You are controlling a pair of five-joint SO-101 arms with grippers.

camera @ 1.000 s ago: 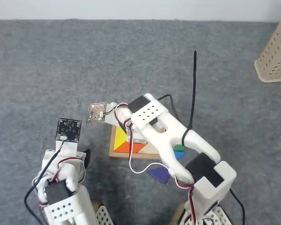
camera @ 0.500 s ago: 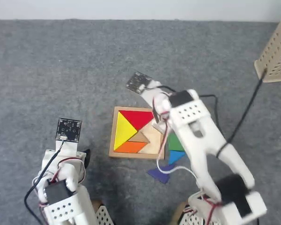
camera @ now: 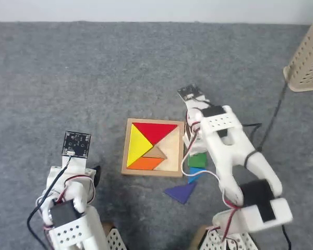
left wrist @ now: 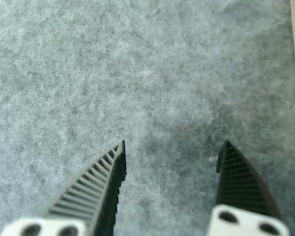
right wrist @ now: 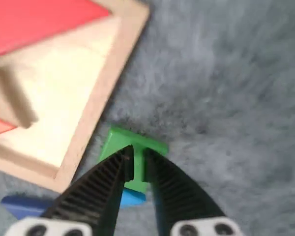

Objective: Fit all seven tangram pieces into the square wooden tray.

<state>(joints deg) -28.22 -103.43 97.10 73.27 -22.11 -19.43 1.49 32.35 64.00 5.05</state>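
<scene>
Wooden tray (camera: 172, 148): I see it mid-worktop, holding a red triangle (camera: 155, 130), yellow triangle (camera: 136, 146), orange piece (camera: 145, 163) and small plain-wood triangle (camera: 156, 152).
Loose pieces: green piece (camera: 198, 160) just beside the tray at 3 o'clock, blue piece (camera: 196, 172) at 4, purple triangle (camera: 181, 191) at 5.
Right gripper (right wrist: 138, 149): narrowed to a slit, tips over the green piece.
Left gripper (left wrist: 172, 145): spread wide over bare grey worktop (camera: 68, 67), at the tray's 8 o'clock.

Left arm (camera: 75, 226) at 7 o'clock, right arm (camera: 229, 146) at 5 o'clock: white shells, black motor blocks, red-white-black wires, square circuit boards (camera: 76, 144); left gripper (left wrist: 174, 143) and right gripper (right wrist: 138, 149) carry black ridged fingers (left wrist: 103, 182), white screw-holed bases.
</scene>
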